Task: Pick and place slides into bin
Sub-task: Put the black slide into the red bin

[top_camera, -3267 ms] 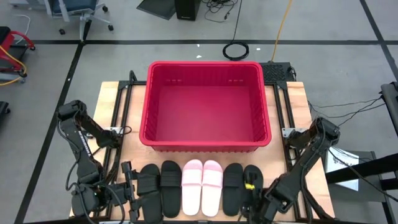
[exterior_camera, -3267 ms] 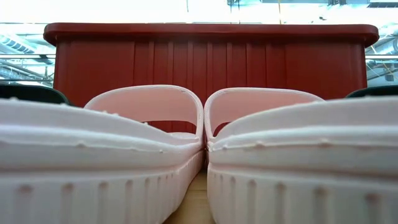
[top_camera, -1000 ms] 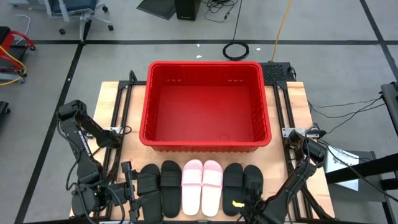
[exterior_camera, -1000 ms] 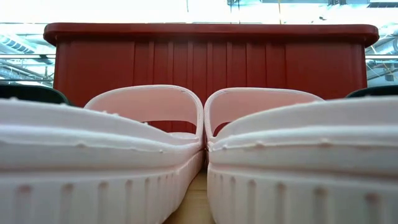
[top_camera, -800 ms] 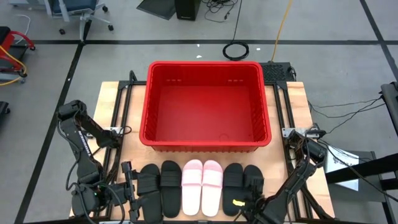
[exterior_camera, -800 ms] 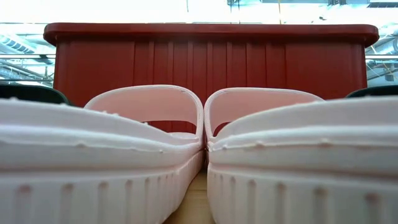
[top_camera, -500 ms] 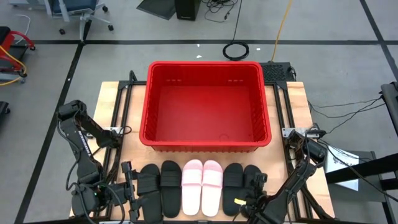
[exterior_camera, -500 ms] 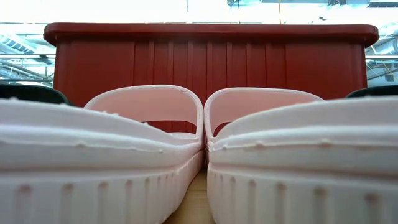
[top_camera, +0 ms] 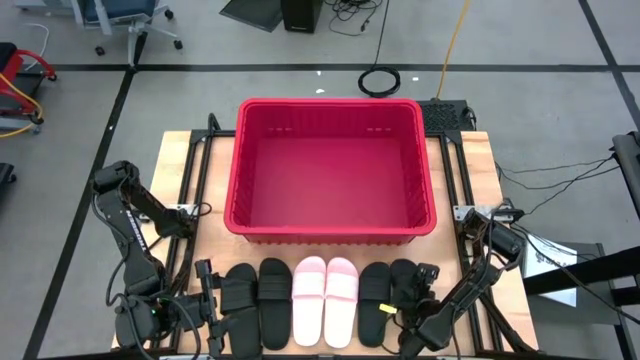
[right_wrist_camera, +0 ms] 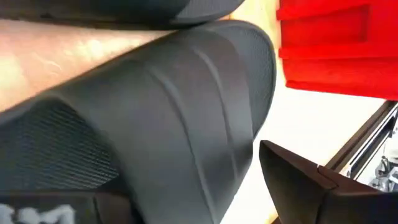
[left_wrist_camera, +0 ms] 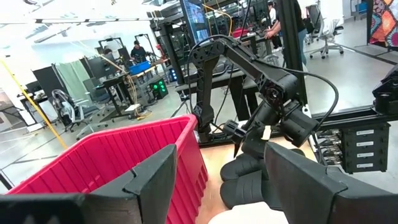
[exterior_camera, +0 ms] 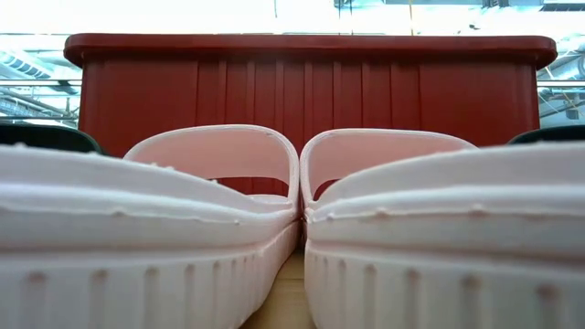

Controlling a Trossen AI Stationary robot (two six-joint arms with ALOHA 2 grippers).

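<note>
The empty red bin stands at the table's middle. Along the near edge lies a row of slides on their soles: two black, two pink, two black. The pink pair fills the low view, with the bin's wall behind. My right gripper is open and slants down over the rightmost black slide, one finger on either side of its strap. My left gripper waits open and level beside the leftmost black slide, seen as. My right gripper comes at the rightmost black slide's strap slanting down from the near side, with the strap between its open fingers. Whether a finger touches the strap cannot be told. The slide lies flat on the table.
The bin's near wall runs just beyond the slides' toes. Bare wood shows to the left and right of the bin. Metal frame rails line both table sides. People and equipment show in the room behind.
My right gripper has gone down and toward the table's far edge, tipping its fingers more steeply down, and now stands over the rightmost black slide. The slides and the bin have stayed where they were.
</note>
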